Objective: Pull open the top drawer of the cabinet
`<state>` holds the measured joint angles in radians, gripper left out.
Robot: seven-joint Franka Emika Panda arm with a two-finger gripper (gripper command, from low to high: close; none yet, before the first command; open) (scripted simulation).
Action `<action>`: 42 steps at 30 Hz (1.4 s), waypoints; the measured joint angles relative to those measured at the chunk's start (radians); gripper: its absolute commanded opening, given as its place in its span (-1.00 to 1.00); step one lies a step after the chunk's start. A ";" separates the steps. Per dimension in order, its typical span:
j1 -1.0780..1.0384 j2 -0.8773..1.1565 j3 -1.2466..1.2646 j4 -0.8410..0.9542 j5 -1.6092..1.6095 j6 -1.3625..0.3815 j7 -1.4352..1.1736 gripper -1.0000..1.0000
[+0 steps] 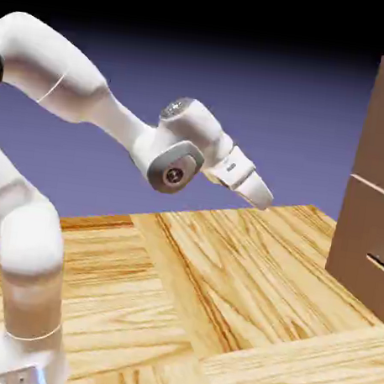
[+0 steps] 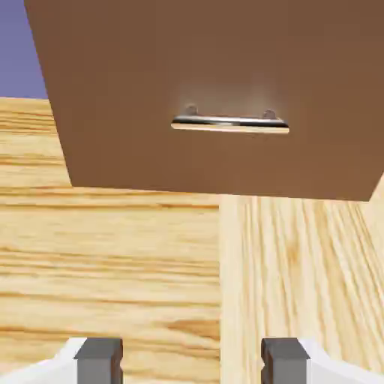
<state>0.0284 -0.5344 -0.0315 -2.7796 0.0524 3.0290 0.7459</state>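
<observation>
I see my tool (image 1: 261,195) hanging in the air above the wooden surface (image 1: 216,300), fingers (image 2: 100,358) spread apart with nothing between them. The cabinet (image 1: 381,181) stands well ahead of the tool, cut off by the exterior view's right edge, so I can make out only slivers of its dark handles. In the hand view one brown drawer front with a handle (image 2: 229,124) fills the upper part; I cannot tell whether it is the top drawer.
</observation>
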 measured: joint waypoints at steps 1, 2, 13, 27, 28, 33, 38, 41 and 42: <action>0.014 0.029 -0.026 0.025 0.043 -0.007 0.004 0.00; 0.027 0.059 -0.052 0.050 0.087 -0.013 0.008 0.00; 0.177 0.383 -0.340 0.328 0.565 -0.086 0.052 0.00; 0.366 0.796 -0.706 0.680 1.174 -0.179 0.109 0.00; 0.380 0.826 -0.732 0.705 1.218 -0.185 0.113 0.00; 0.448 0.973 -0.863 0.831 1.435 -0.218 0.133 0.00; 0.515 1.121 -0.994 0.957 1.653 -0.251 0.153 0.00; 0.556 1.209 -1.072 1.033 1.783 -0.271 0.165 0.00; 0.570 1.239 -1.098 1.058 1.827 -0.278 0.169 0.00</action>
<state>0.5981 0.7041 -1.1297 -1.7215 1.8790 2.7513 0.9151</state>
